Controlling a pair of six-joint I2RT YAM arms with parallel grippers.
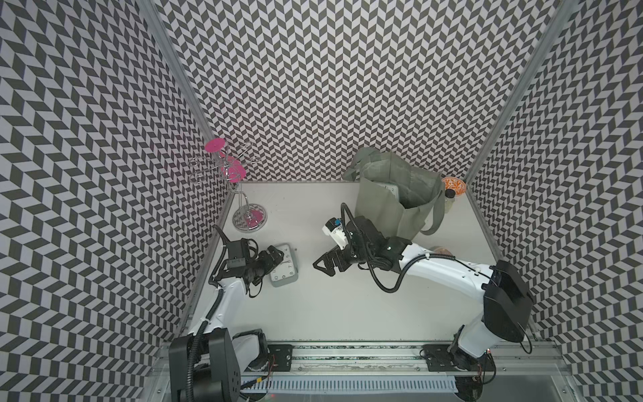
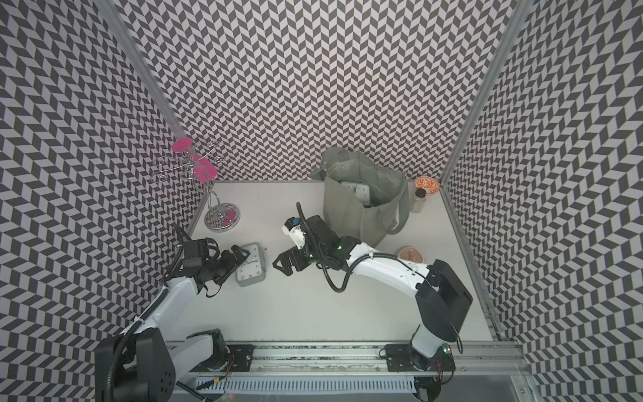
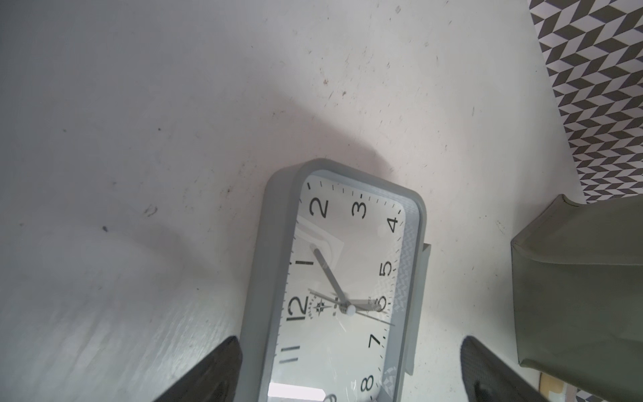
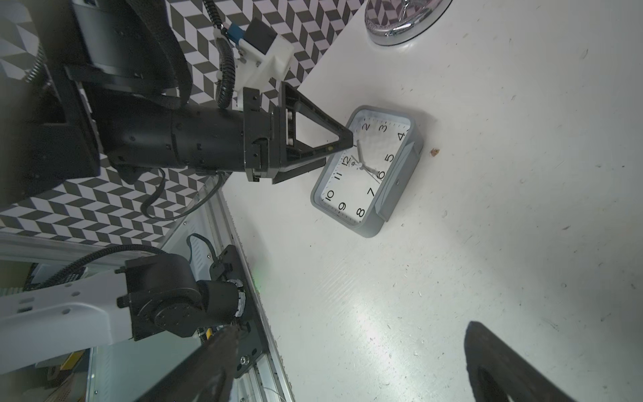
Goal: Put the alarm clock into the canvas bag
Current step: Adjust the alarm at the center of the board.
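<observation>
Chevron walls all round, a scuffed white surface [image 1: 348, 306] in the middle, and the alarm clock [image 1: 286, 268] lies flat on its back, face up, at the left side. Its long axis runs from the near edge toward the far wall, with the 9 end nearer the robot.

Right over it is the left claw [image 1: 277, 258], jaws wide, nothing held. The left wrist view shows them straddling the clock's short width: one finger [image 3: 215, 372] just beside the 11–12 edge, the other standing off past the 7–8 edge. Whether either pad touches the case, I cannot tell.

So the left arm is clearly the nearer one. It reaches in low from the near-left corner, wrist tipped down over the dial. Across on the clock's 6 side, the right claw [image 1: 322, 267] hovers near but apart, also wide and empty. It points at the clock, its arm stretched in from the near-right base.

Farther out, far and right, stands the canvas bag [image 1: 389, 209], upright, mouth open, a second clock [image 2: 355, 190] showing inside. My read: close across the short width, lift, carry rightward to the bag.
</observation>
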